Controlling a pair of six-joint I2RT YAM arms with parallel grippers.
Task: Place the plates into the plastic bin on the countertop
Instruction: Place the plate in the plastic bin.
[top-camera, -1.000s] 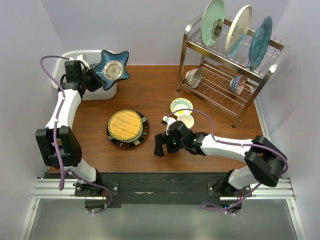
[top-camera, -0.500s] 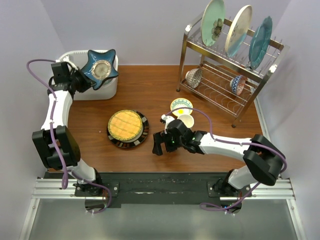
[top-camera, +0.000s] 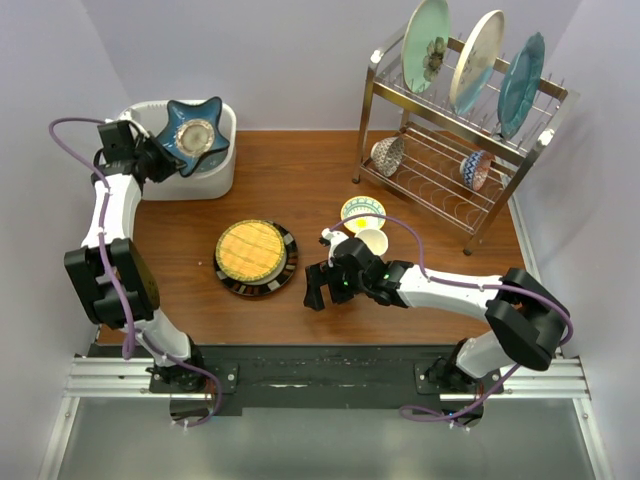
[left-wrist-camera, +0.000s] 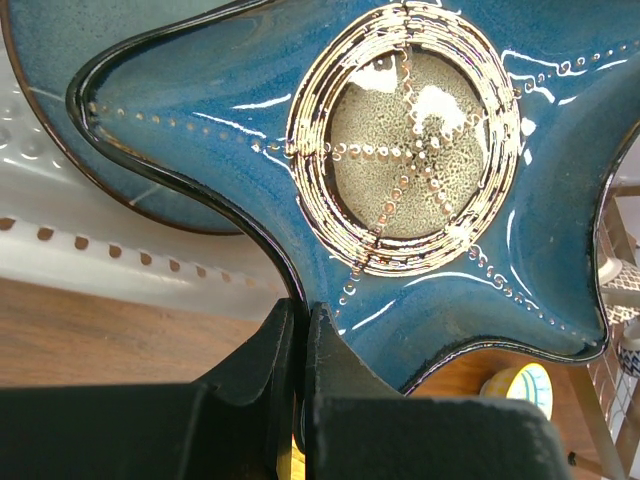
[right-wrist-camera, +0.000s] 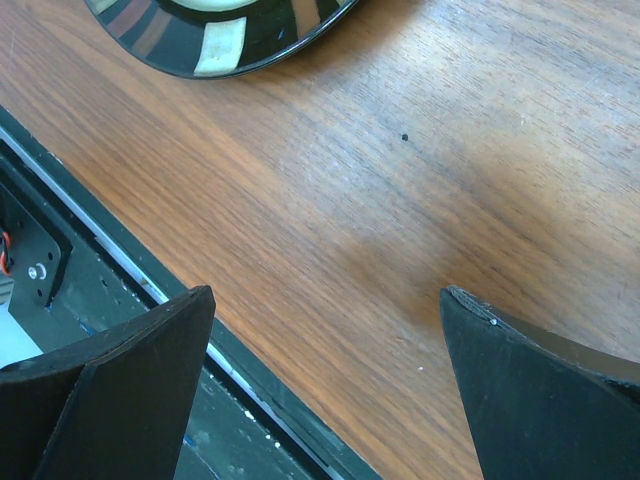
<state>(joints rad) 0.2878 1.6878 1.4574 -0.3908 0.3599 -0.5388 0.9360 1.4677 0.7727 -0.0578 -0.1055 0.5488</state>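
Items on view, standing at the table:

- Countertop (top-camera: 300, 190): reddish-brown wood grain.
- Plastic bin (top-camera: 200, 185): white and slightly see-through, at the far left corner of the countertop. The left wrist view shows a round dark blue-green plate (left-wrist-camera: 50, 90) lying inside it.
- Star plate (top-camera: 197, 135): blue, five-pointed, with a speckled pale centre ringed in dots. It is held tilted over the bin's opening, above the round plate. I cannot tell whether it touches either.
- Left gripper (top-camera: 158, 160): reached out beside the bin, fingers (left-wrist-camera: 285, 345) pinched together on one edge of the star plate, at one of its points.
- Black-rimmed plate (top-camera: 255, 256): under a round yellow-topped dish, lying flat on the countertop near the middle, well apart from the bin.
- Right gripper (top-camera: 318, 290): low over bare wood just right of the black-rimmed plate, jaws spread wide, nothing between them. The plate's rim shows at the top of the right wrist view.
- Wire rack (top-camera: 368, 125): steel, two tiers, at the far right.
  - Upper tier: three plates on edge, a pale green floral one (top-camera: 425, 45), a pale one (top-camera: 477, 62) and a blue-green one (top-camera: 522, 85).
  - Lower tier: two patterned bowls (top-camera: 388, 155).
- White mug (top-camera: 372, 240) and a small patterned bowl (top-camera: 362, 210): on the countertop in front of the rack, just beside each other.
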